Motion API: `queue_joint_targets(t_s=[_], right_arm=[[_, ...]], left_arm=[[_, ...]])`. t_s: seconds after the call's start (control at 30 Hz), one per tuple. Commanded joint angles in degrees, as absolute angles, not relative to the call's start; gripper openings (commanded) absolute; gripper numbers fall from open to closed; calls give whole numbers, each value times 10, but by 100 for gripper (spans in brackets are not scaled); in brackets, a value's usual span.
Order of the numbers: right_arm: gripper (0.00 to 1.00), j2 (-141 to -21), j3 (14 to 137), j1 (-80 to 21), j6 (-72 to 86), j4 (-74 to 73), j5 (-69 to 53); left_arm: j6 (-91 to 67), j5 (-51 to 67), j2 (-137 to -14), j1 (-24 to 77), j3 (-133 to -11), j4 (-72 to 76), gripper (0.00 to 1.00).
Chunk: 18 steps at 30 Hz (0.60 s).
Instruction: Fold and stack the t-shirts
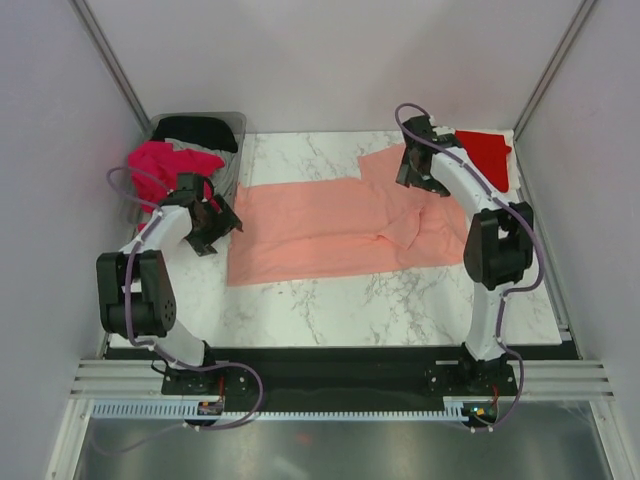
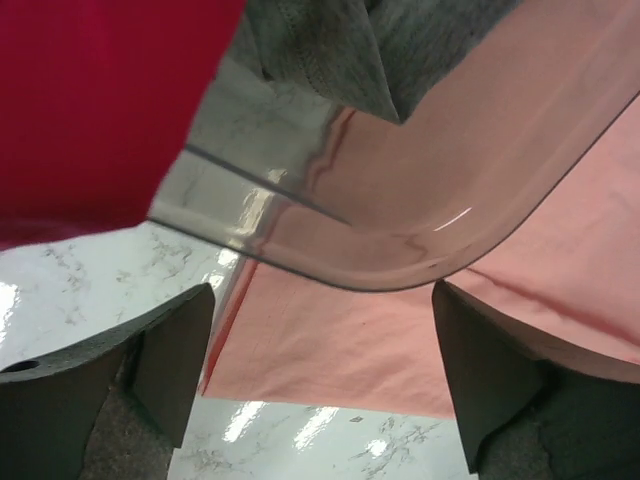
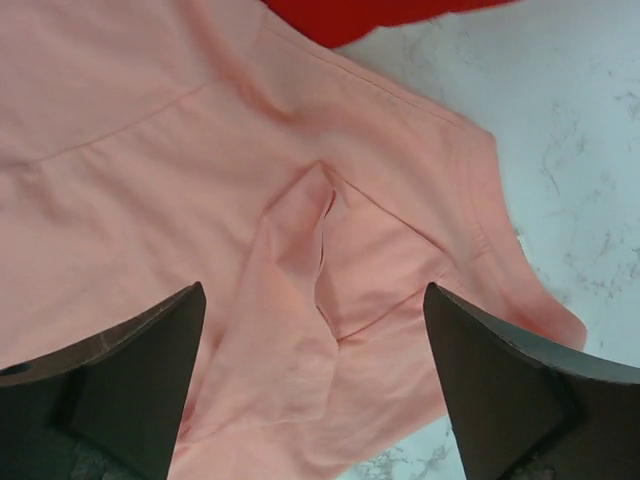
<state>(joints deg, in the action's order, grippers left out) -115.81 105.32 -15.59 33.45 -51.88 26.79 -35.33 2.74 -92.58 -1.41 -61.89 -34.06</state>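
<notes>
Salmon pink t-shirt lies flat on marble table, hem left, sleeves right; soft, light, limp cloth, likely to sag and crease, so pinch at hem corners and shoulder seams; left gripper and right gripper both gape wide, holding nothing.

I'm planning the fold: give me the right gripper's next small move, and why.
Probably lower the right gripper straight down and close on the salmon pink t-shirt: its jaws stand open just above a rumpled fold of the cloth, holding nothing, and the shirt lies spread, not yet folded.
</notes>
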Motion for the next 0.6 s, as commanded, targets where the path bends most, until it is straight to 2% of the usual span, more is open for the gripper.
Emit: queue_joint_targets(t_s=[0.0, 0.17, 0.27, 0.4, 0.57], right_arm=[[98, -1107, 1036, -123, 331, -564, 272], [98, -927, 738, -28, 365, -441, 175], [95, -847, 617, -4, 373, -394, 130], [91, -811, 530, 27, 366, -339, 86], [86, -848, 496, 65, 349, -299, 49]], left_arm=[[-325, 73, -865, -31, -635, -342, 98], [-343, 58, -729, -32, -521, -331, 98], [-370, 83, -652, -33, -425, -298, 96], [-394, 109, -614, -33, -323, -235, 95], [-417, 113, -604, -32, -273, -193, 94]])
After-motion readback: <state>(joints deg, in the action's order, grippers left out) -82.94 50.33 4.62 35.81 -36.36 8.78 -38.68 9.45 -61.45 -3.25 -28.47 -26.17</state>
